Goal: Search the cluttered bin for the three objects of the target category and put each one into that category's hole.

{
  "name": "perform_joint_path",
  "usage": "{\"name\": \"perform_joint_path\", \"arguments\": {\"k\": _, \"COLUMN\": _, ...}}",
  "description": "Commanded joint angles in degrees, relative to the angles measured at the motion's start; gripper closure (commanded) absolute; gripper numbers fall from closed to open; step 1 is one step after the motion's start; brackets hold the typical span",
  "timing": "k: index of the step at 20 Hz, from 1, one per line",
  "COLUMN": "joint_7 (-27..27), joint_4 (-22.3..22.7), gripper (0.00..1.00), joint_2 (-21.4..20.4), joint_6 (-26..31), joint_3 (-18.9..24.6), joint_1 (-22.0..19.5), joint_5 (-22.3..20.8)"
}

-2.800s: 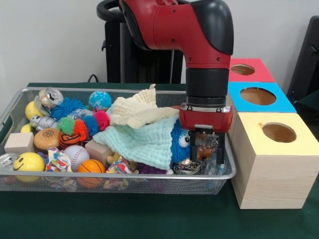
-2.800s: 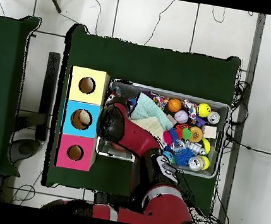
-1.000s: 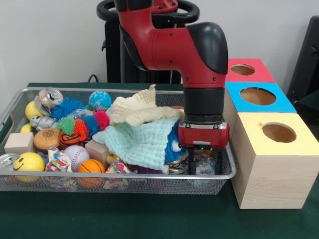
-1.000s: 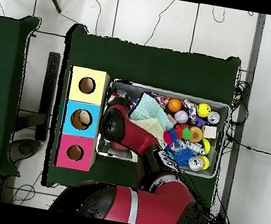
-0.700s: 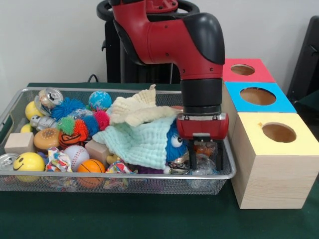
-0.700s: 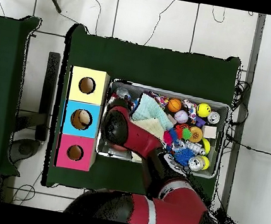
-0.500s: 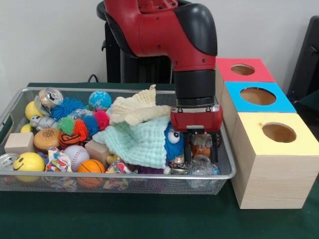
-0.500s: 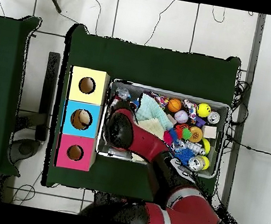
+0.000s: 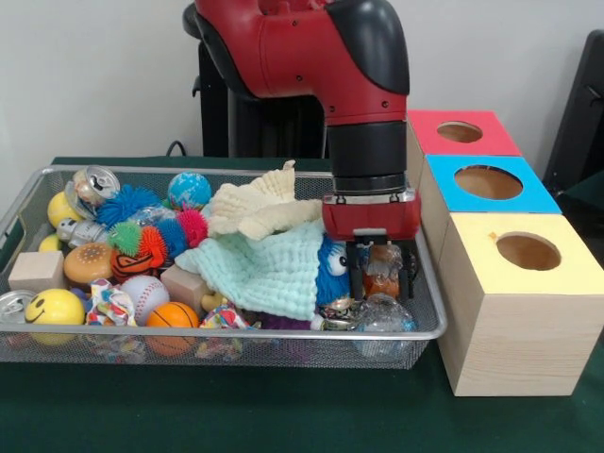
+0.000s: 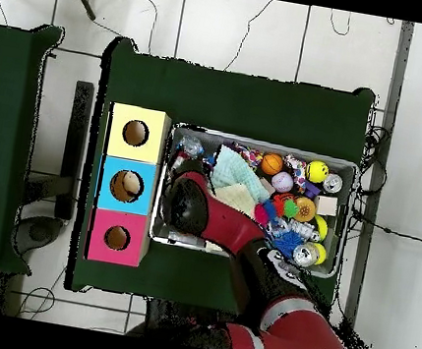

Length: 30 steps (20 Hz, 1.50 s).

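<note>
Gripper (image 9: pixel 382 283): low over the bin's end nearest the boxes; jaws open around a small brown-orange object (image 9: pixel 382 270), in the clutter.
Object between the jaws: identity not readable; it rests in the bin among the other items.
Bin (image 9: pixel 283 337): wire mesh, on the green desk (image 9: pixel 236 415), packed with balls, cans, blocks and soft toys.
Cloths: a mint cloth (image 9: pixel 269 269) and a cream cloth (image 9: pixel 255 209) lie across the bin's middle; the mint one lies over a blue furry toy (image 9: pixel 330 269) just beside the jaws.
Crumpled clear item (image 9: pixel 382 313): just in front of the object between the jaws, against the bin wall.
Boxes: yellow (image 9: pixel 524 302), blue (image 9: pixel 486 184) and red (image 9: pixel 462 132), each with a round top hole, in a row just beside the bin.
Target hole: cannot be told from this moment.
Risk 1: the mint cloth or furry toy may snag on the jaws during a lift and drag clutter out.
Risk 2: if the grip is narrow, a sideways swing could shake the object loose.
Risk 3: the yellow box's wall stands near; a low transfer could strike it.
Risk 4: an off-centre release would leave the object on the box top.
</note>
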Motion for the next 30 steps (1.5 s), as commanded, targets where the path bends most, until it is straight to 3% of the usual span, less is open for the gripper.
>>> {"name": "perform_joint_path", "arguments": {"k": 1, "joint_7": 9.2, "joint_4": -5.2, "gripper": 0.0, "joint_2": 4.7, "joint_6": 2.7, "joint_3": -0.1, "joint_1": 2.3, "joint_5": 1.8}}
{"name": "perform_joint_path", "arguments": {"k": 5, "joint_7": 9.5, "joint_4": -8.0, "gripper": 0.0, "joint_2": 6.3, "joint_6": 2.7, "joint_3": -1.6, "joint_1": 4.3, "joint_5": 3.8}}
{"name": "perform_joint_path", "arguments": {"k": 17, "joint_7": 7.5, "joint_4": -9.6, "gripper": 0.0, "joint_2": 8.7, "joint_6": 3.4, "joint_3": 2.0, "joint_1": -0.5, "joint_5": -1.8}}
{"name": "perform_joint_path", "arguments": {"k": 30, "joint_7": 6.5, "joint_4": -13.1, "gripper": 0.0, "joint_2": 11.0, "joint_6": 3.9, "joint_3": 1.5, "joint_1": -0.5, "joint_5": -2.9}}
